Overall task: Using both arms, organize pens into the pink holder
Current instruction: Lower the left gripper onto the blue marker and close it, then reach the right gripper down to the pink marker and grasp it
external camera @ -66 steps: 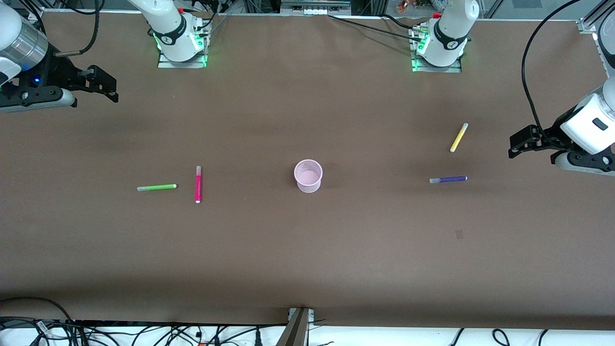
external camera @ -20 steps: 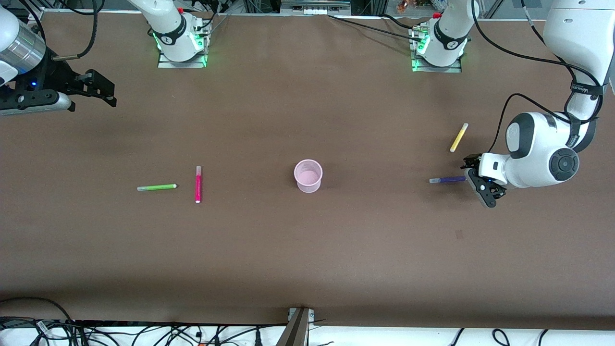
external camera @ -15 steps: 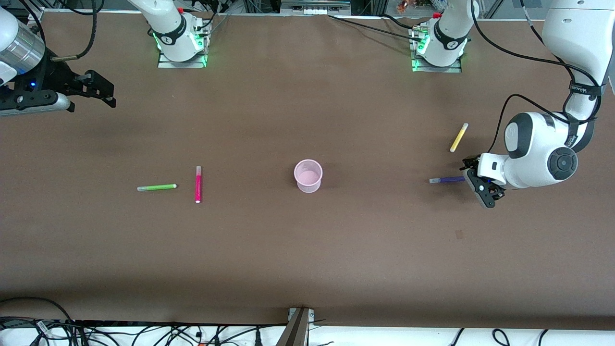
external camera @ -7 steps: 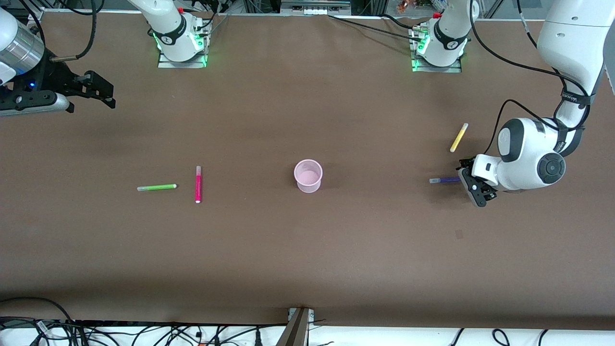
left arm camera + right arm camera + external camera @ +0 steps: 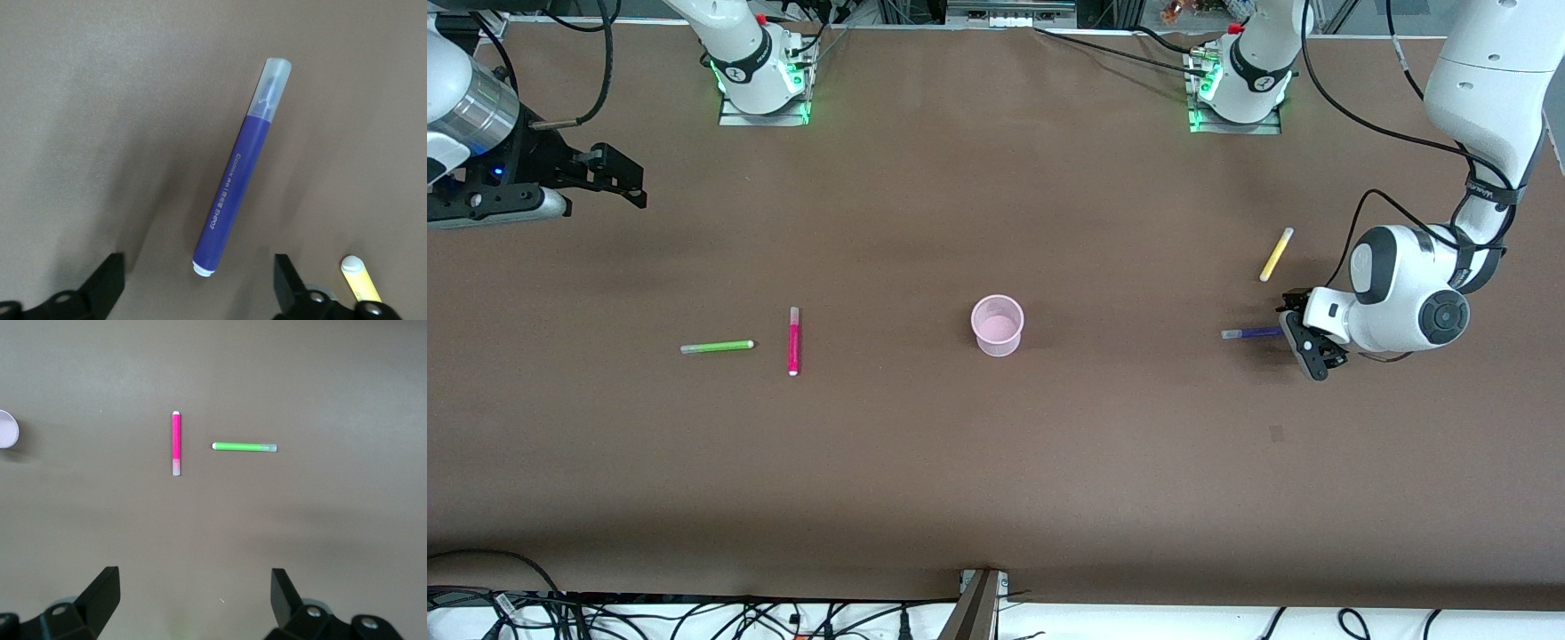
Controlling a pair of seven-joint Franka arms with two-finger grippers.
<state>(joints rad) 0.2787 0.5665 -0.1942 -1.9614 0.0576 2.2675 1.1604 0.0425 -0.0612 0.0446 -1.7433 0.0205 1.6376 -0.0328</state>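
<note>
Step in hand: pick-up of the purple pen (image 5: 1256, 332) by the left tool (image 5: 1303, 342); judged from the tool's position, the grasp is not yet made.
Left tool: low over the tabletop (image 5: 996, 462) at the blunt end of the purple pen; fingers (image 5: 107, 283) spread wide, nothing between them.
Purple pen: flat on the tabletop toward the left arm's end, pale cap pointing toward the pink holder (image 5: 997, 325); in the left wrist view (image 5: 230, 193) only its blunt end lies between the finger lines.
Yellow pen (image 5: 1276, 254): near the purple pen, farther from the front camera; its tip (image 5: 353, 267) shows beside one finger.
Recommended approach: shift the tool along the barrel toward mid-length, fingers square across the barrel, then descend and close.
Risk: a grip at the very end probably lets the pen pivot; one finger may nudge the yellow pen.
Pink holder: upright at mid-tabletop, apparently empty.
Green pen (image 5: 717, 347) and magenta pen (image 5: 793, 340): flat, toward the right arm's end, close but apart.
Right tool (image 5: 605, 169): waits raised over its end of the tabletop, fingers open, empty.
</note>
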